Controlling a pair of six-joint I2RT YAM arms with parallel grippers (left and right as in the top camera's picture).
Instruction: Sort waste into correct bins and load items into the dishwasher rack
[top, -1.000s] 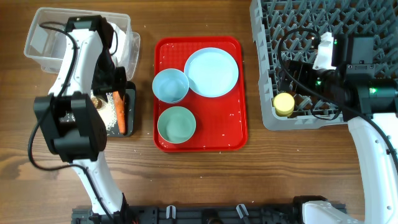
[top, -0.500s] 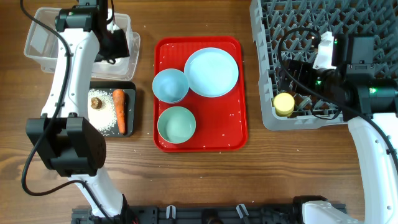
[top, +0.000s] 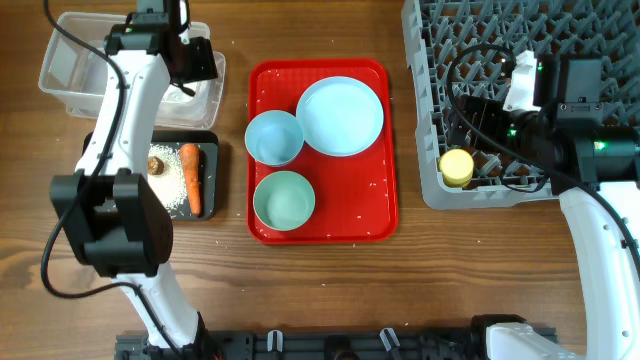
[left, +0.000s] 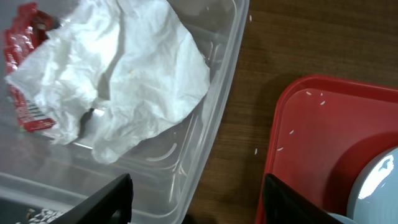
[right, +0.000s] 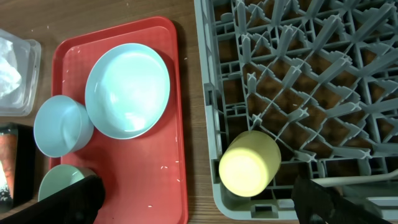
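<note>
A: What's on the left?
B: The left gripper (left: 196, 186) hangs spread and empty over the clear tub (top: 60, 70). The carrot (top: 192, 178) lies in the black tray (top: 212, 140).
A: And right?
B: The yellow cup (top: 457, 166) sits in a corner of the rack (top: 430, 60). The right gripper (right: 198, 186) gapes, empty.

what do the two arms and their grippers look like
The left arm and right arm are white tubular links joined by boxy black joint housings, with loose black cables looping alongside. The right one shows small green lights on its black wrist section. The left gripper and right gripper are plain black.
</note>
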